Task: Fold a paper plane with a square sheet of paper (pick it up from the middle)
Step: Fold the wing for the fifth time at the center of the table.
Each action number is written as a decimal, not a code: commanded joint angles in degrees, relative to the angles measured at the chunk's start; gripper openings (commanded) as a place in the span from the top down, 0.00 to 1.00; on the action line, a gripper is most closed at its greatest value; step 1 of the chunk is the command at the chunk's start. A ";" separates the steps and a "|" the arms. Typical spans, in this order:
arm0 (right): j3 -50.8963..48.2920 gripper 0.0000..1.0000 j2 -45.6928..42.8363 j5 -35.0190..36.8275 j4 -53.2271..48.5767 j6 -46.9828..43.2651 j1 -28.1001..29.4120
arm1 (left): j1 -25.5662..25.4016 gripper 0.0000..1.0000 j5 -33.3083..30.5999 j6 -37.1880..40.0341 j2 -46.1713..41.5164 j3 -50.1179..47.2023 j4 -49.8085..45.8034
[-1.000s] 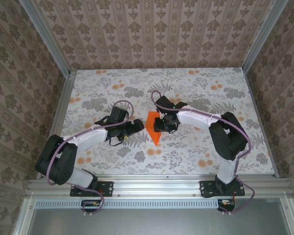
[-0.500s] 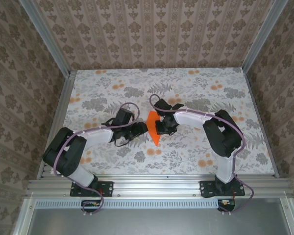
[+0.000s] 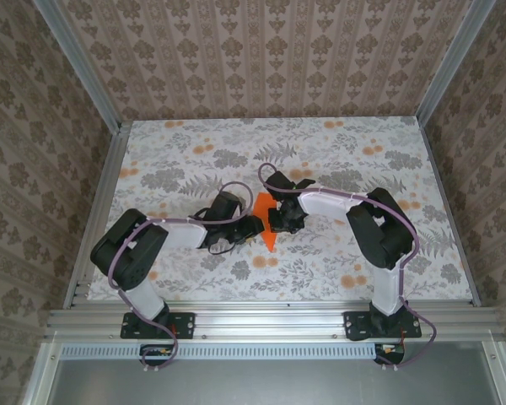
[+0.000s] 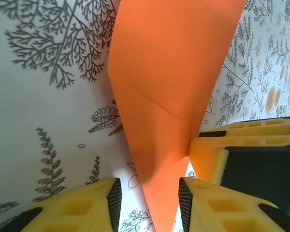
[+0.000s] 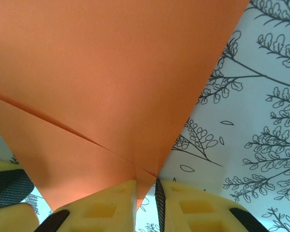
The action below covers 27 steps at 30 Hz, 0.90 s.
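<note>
The thin bright orange folded paper sheet [image 3: 267,239] sat mid-counter [image 3: 337,143]. The right claw [image 5: 146,193], at three o'clock, was slightly open at its edge. The left claw [image 4: 150,193], at nine o'clock, straddled its narrow end, unclenched. It was likely light, limp and crease-prone, so best gripped gently at the edges.

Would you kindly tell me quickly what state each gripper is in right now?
Left gripper: open, jaws straddling the tip of the folded orange paper, not clamped.
Right gripper: partly shut, not clamped, at the folded orange paper's edge.

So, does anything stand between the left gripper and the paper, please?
Nothing visible does: the narrow end of the folded orange paper lies between the left fingers, with the right gripper slightly open at its edge.
</note>
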 commanded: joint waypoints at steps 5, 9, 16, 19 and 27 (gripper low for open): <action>-1.64 0.80 1.56 -0.16 1.64 1.96 -0.84 | -1.47 0.65 1.12 -2.85 2.67 -0.75 4.05; -2.10 0.80 1.54 -1.37 3.29 2.54 -1.11 | -1.59 0.71 1.42 -2.68 3.03 -0.51 4.55; -3.51 0.80 -2.15 -4.78 5.80 3.79 -2.21 | -1.60 0.85 -0.25 -0.24 3.12 -0.08 3.83; -4.82 0.78 -6.80 -6.14 7.39 3.73 -3.47 | -1.61 0.93 -2.30 4.38 2.76 1.22 0.52; -9.65 0.74 -14.39 -9.97 12.18 -0.04 -6.02 | -1.52 0.98 -5.20 25.32 0.02 7.28 -15.79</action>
